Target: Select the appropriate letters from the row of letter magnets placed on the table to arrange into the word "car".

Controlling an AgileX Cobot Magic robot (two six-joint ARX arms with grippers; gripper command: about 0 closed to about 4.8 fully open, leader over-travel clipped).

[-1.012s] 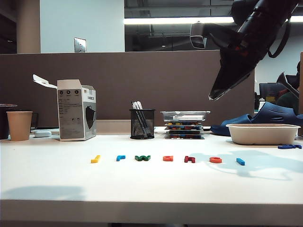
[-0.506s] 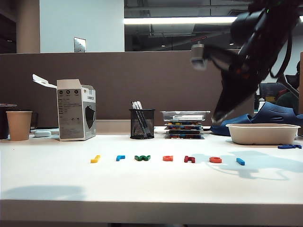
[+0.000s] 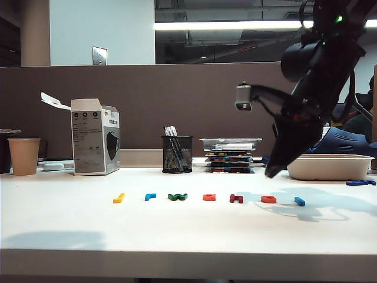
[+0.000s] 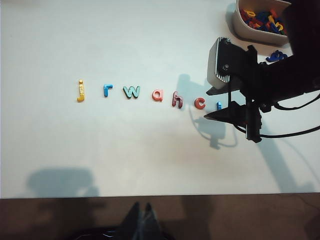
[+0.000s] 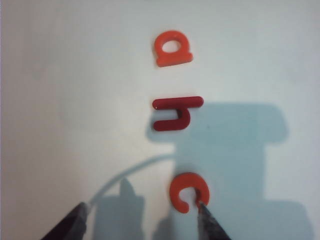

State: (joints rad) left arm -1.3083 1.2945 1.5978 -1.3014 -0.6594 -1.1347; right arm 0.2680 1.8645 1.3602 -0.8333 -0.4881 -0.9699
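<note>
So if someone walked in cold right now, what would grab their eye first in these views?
Probably the right gripper, jaws open, hanging just above the table over the orange-red c near the right end of the row. Next, the row itself: j, r, w, a, h, c and a blue bar, colourful on white. The left gripper sits back at the front edge, shut.

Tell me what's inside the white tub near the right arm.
The left wrist view shows the tub holding a heap of spare letters, blue, red, yellow. The right arm covers its far side.
</note>
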